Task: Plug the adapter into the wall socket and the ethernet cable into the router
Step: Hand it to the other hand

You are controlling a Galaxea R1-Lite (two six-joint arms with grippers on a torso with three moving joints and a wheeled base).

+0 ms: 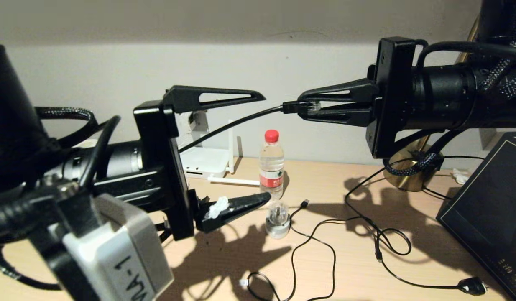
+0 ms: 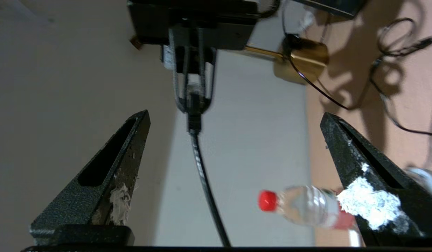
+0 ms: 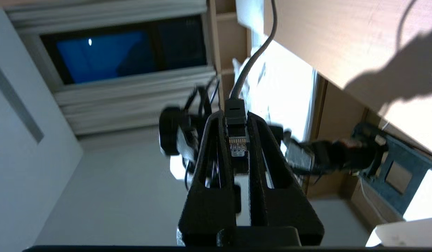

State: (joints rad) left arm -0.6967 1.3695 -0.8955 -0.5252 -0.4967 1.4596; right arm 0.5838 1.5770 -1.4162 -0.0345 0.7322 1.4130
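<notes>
In the head view, the right gripper was raised above the desk, clamped on the clear-tipped connector of the ethernet cable, which trailed left and down toward the router at the far wall. The left gripper faced it with its 2 fingers spread wide and nothing between them. A water bottle stood just right of the router.

In the left wrist view, the wide-open fingers framed the cable hanging from the right gripper.

In the right wrist view, the connector sat pinched between narrow fingers.
</notes>
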